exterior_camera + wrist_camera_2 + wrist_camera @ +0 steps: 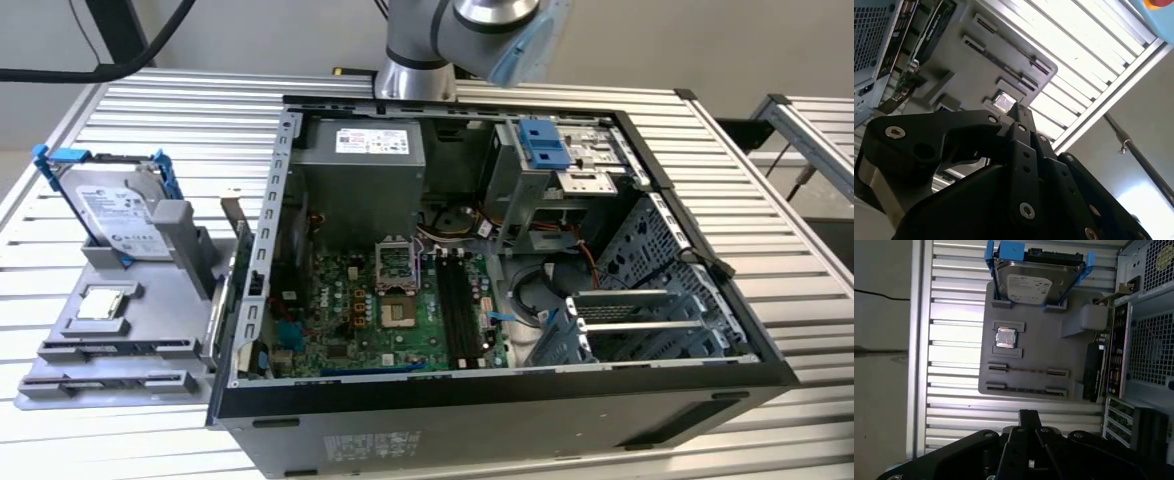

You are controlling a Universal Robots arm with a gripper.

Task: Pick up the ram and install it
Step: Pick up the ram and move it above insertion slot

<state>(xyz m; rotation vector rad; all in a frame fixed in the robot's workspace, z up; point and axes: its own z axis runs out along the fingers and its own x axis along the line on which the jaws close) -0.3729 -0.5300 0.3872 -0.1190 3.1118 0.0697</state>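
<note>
The ram (1026, 371) looks like a thin dark strip seen edge-on, standing in one of two long slots of the grey holder tray (1044, 355) in the first wrist view. My gripper (1027, 414) hovers high above the slatted table, just off the tray's slotted end, with the fingers together and nothing between them. In the second wrist view the gripper (1018, 111) points towards the same tray (954, 55). In the exterior view the tray (147, 300) lies on the left of the open computer case (494, 380), whose motherboard has long black memory slots (461, 310).
On the tray stand a silver hard drive in a blue frame (114, 205) and a small square silver chip (104, 305). The arm (487, 25) rises behind the case. Slatted aluminium table (174, 110) surrounds everything; drive cage (561, 165) and cables fill the case's right.
</note>
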